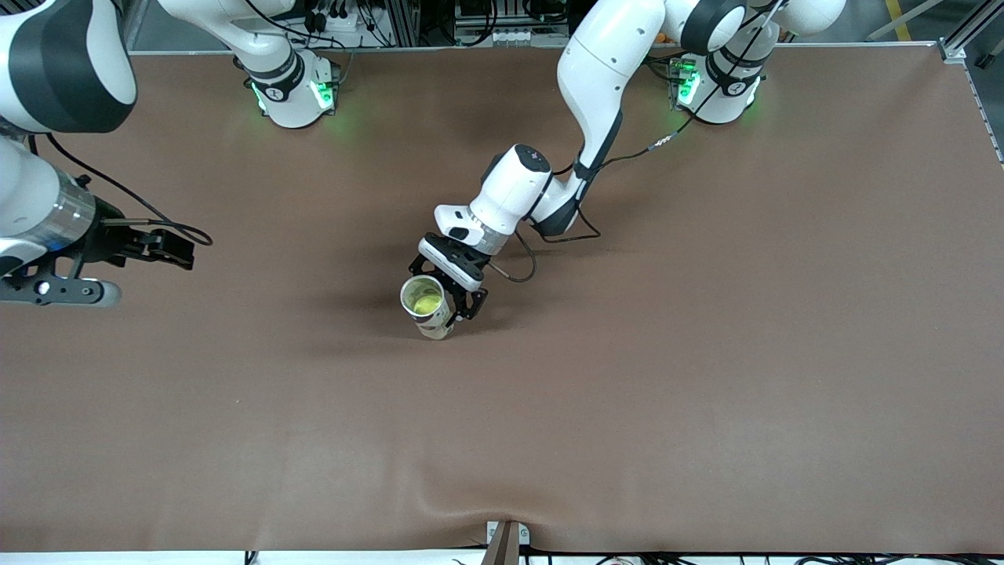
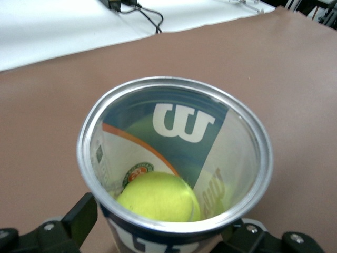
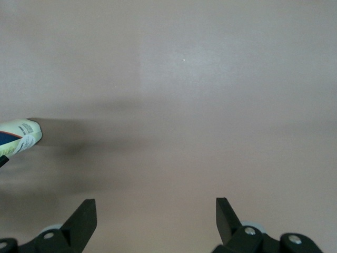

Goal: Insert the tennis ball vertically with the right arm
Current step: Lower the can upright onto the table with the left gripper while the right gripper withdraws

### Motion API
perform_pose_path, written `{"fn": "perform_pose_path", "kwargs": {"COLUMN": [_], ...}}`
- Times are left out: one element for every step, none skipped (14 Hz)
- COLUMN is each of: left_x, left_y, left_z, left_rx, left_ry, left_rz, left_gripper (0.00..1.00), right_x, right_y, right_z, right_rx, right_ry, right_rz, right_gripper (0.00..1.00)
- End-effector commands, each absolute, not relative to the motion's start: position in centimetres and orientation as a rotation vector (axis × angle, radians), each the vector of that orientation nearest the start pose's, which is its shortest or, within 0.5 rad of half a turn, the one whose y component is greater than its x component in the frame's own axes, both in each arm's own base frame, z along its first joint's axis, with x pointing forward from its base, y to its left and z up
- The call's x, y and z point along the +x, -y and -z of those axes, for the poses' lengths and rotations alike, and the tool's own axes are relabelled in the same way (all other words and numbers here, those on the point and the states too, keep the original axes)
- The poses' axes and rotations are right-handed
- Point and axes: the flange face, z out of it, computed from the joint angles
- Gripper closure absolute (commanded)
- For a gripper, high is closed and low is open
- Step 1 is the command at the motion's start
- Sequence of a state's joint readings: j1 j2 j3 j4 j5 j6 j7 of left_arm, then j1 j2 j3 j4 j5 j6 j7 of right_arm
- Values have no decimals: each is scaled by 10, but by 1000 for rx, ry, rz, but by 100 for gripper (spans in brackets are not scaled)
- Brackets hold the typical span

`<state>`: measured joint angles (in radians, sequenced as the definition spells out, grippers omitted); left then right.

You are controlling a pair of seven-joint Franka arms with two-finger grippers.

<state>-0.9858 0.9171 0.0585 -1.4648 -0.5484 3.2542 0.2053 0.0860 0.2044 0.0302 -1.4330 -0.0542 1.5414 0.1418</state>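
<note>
A clear tennis ball can [image 1: 430, 310] with a metal rim and a blue and white label stands near the middle of the table, open mouth up. A yellow-green tennis ball [image 1: 426, 302] lies inside it. My left gripper [image 1: 449, 308] is open around the can. In the left wrist view the can [image 2: 174, 138] fills the frame, the ball [image 2: 158, 196] sits low inside it, and the left gripper [image 2: 158, 227] has it between open black fingers [image 2: 81, 217]. My right gripper [image 1: 182, 251] is open and empty over the right arm's end of the table; it [image 3: 156, 212] shows only bare table between its fingers.
The brown table mat [image 1: 706, 353] spreads wide around the can. A cable [image 1: 541, 235] loops by the left wrist. The can's base [image 3: 19, 136] shows at the edge of the right wrist view. A small bracket [image 1: 506, 537] sits at the table's near edge.
</note>
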Motion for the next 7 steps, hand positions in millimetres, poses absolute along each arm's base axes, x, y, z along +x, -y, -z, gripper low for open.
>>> {"fn": "perform_pose_path", "kwargs": {"left_x": [484,485,484,484,482,482,481], "left_y": [569,567,567,567,568,568,568], "left_z": [-247,-250,-254,-254,-251,-249,-247], "left_rx": [-3210,-3218,-3221,-3227,-3232,-3237,-3242], "left_ry": [-1002,-1006,-1012,-1023,-1038,-1046,-1052], "left_rz": [1163,1132,1117,1088,1046,1017,988], "left_gripper": [0,0,0,0,0,0,0], "right_x": [606,606,608,604,595,583,568], "right_y": [-67,-65,-58,-52,-46,-41,-37], "right_z": [-570,-573,-578,-588,-585,-588,-590], "right_rx": [-3199,-3198,-3185,-3177,-3166,-3154,-3146], "right_ry": [-26,-31,-45,-50,-65,-77,-81], "right_rz": [-131,-121,-78,18,72,170,262], "right_gripper": [0,0,0,0,0,0,0]}}
